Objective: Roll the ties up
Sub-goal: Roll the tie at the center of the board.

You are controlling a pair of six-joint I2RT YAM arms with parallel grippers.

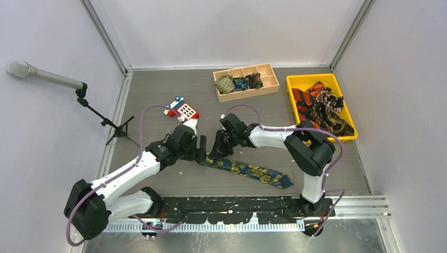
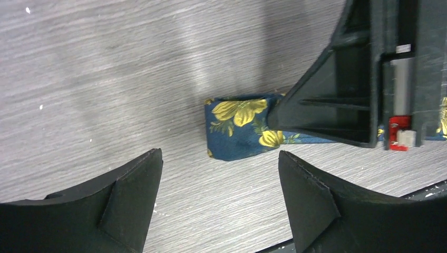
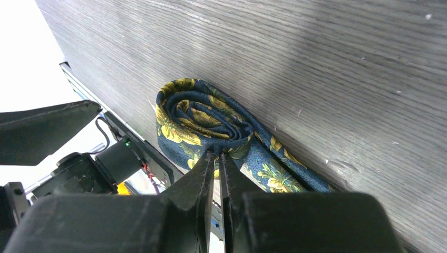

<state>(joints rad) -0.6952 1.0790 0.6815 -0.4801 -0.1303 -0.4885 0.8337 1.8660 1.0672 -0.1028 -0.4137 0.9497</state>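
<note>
One navy tie (image 1: 248, 171) with yellow-gold flowers, on the table (image 1: 158, 89) just ahead of the two arm bases. Wound at its left end into a single small coil (image 3: 203, 118) standing on edge. Beyond the coil, a flat tail trailing off to the right along the near side.

Two grippers, both at that coil. Right gripper (image 3: 215, 161): fingers all but together, tips pinched on the coil's outer layer of fabric. Left gripper (image 2: 219, 157): fingers wide apart, low over the table, facing the coil from the other side and touching nothing, with the coil just beyond the gap between them.

At the far side, one wooden box (image 1: 268, 83) with dividers, holding three rolled ties (image 1: 240, 84) side by side in its left part.

To its right, one yellow bin (image 1: 293, 80) with a loose heap of ties (image 1: 321, 108), orange-and-black striped and dark patterned, too tangled to count.

One red-and-blue toy phone (image 1: 183, 109) left of centre, beside the left arm.

One microphone (image 1: 21, 69) on a stand at the far left.
</note>
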